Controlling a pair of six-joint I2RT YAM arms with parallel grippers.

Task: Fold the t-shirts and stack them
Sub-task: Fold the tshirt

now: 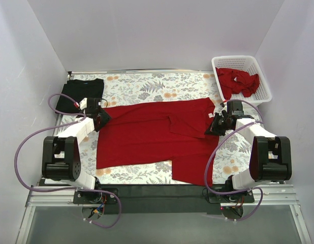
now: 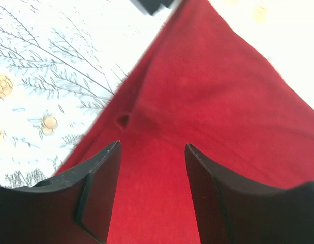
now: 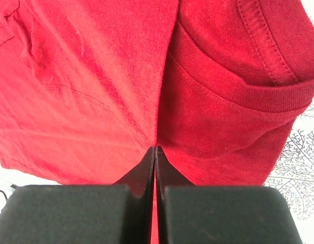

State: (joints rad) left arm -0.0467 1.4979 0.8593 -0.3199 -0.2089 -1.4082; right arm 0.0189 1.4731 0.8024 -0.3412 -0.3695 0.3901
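Observation:
A red t-shirt (image 1: 147, 137) lies spread across the floral table, with its back part folded over towards the middle. My left gripper (image 1: 102, 121) is over the shirt's upper left corner. In the left wrist view its jaws (image 2: 153, 145) stand apart over the red cloth (image 2: 208, 91), close to the cloth's edge. My right gripper (image 1: 214, 126) is at the shirt's right end. Seen from the right wrist it (image 3: 155, 147) is shut on a raised fold of the red cloth (image 3: 86, 76), next to a stitched hem band (image 3: 269, 96). A folded black t-shirt (image 1: 81, 94) lies at the back left.
A white lattice basket (image 1: 243, 60) stands at the back right with crumpled red shirts (image 1: 238, 81) inside. The floral tablecloth (image 1: 147, 84) shows behind the spread shirt. White walls close in the sides and back.

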